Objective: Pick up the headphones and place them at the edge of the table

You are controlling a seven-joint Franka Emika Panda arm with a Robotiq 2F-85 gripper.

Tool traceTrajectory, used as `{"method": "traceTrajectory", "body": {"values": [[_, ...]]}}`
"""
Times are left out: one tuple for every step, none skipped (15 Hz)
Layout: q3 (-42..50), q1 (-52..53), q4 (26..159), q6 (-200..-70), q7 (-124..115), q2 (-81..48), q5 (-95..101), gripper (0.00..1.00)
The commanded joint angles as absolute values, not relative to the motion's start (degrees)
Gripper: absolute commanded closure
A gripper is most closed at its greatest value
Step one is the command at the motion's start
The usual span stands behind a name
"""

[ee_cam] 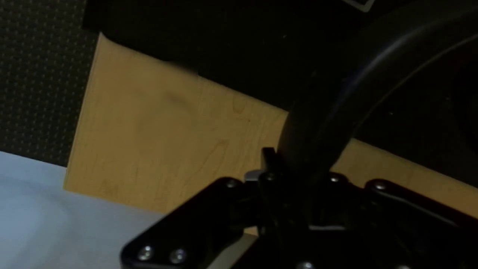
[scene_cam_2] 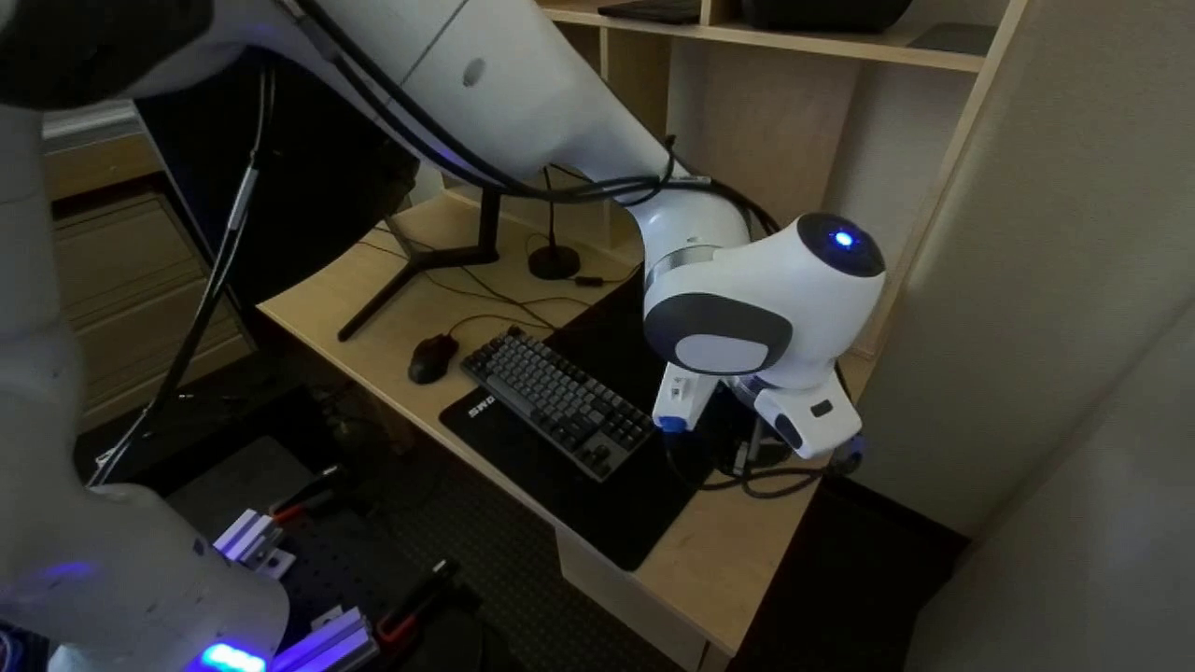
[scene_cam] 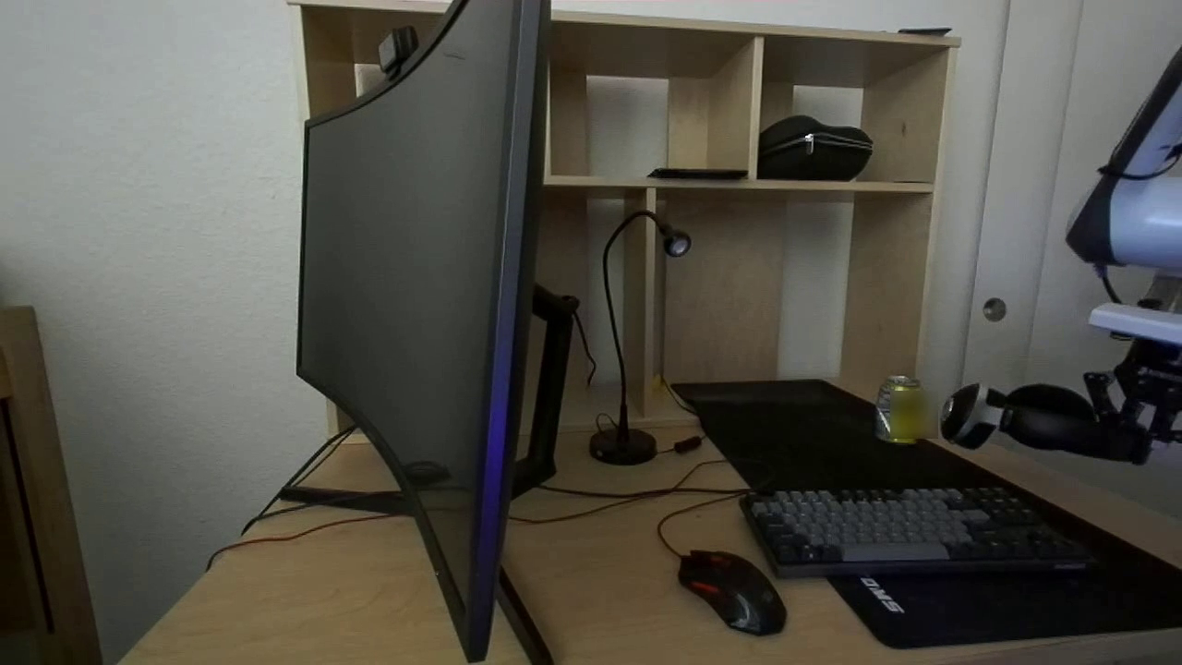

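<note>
1. Headphones hang in the air, higher than the keyboard and off its arrow-key end; in an exterior view their long axis runs about level.
2. The gripper has its fingers closed on the curved band, which runs out from between them; the cups reach away from the fingers on the keyboard's side.
3. Below, off that same end of the keyboard, the table shows a bare strip between the mat and the outer edge. I judge the move turns on this: the edge lies away from the keyboard while the cups point inward, so an outward shift before lowering seems called for.
4. The arm slopes down from a base well apart from the keyboard's space-bar side, wrist bent so the fingers point downward.
</note>
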State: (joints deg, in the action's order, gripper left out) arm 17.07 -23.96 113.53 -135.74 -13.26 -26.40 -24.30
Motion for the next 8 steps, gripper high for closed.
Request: {"method": "traceTrajectory", "body": {"values": [[16.0, -22.7, 112.0, -142.0, -18.6, -30.2, -26.3, 0.95], [15.9, -22.2, 111.6, -143.7, -20.4, -31.5, -26.2, 0.95], [15.8, -21.6, 111.5, -145.2, -21.9, -32.6, -25.7, 0.95], [16.0, -20.9, 111.5, -146.9, -23.2, -33.5, -25.2, 0.95], [16.0, -20.4, 111.5, -147.7, -24.1, -34.3, -24.7, 0.95], [16.2, -19.8, 111.5, -148.2, -24.9, -35.0, -24.2, 0.95], [16.5, -19.0, 111.7, -149.3, -25.8, -35.6, -23.5, 0.95], [17.1, -18.2, 111.6, -149.8, -26.7, -36.2, -22.6, 0.95]]}}
